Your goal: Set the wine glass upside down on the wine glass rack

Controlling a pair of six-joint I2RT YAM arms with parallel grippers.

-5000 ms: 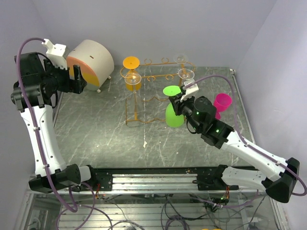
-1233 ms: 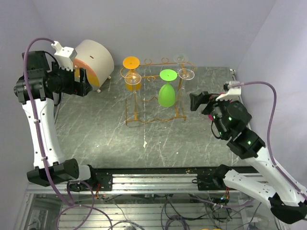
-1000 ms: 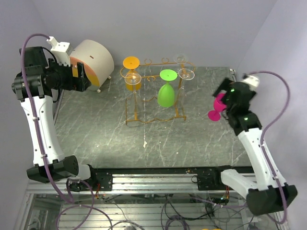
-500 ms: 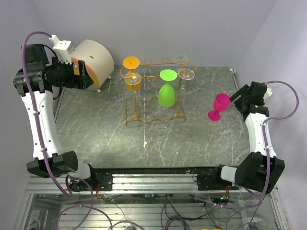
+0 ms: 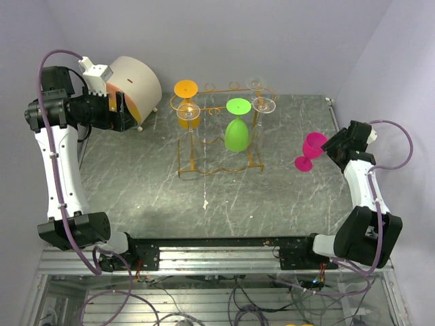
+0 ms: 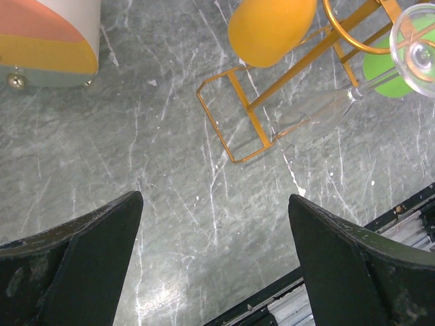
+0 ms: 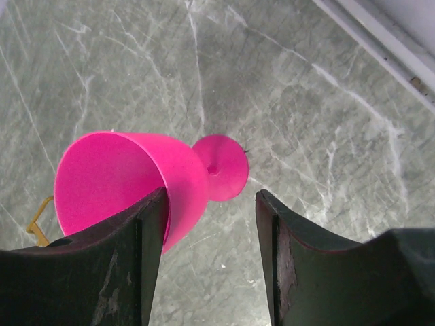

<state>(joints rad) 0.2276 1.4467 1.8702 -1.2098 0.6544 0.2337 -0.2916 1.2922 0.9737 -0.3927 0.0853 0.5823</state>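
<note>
Robotics laboratory test cell. The wine glass rack stands on a grey marble-patterned table. Plain pale walls close in behind the rack and to either side. Nearer than the rack, an aluminium rail along the table edge carries the left arm and right arm. Loose cables are tangled below that rail.
</note>
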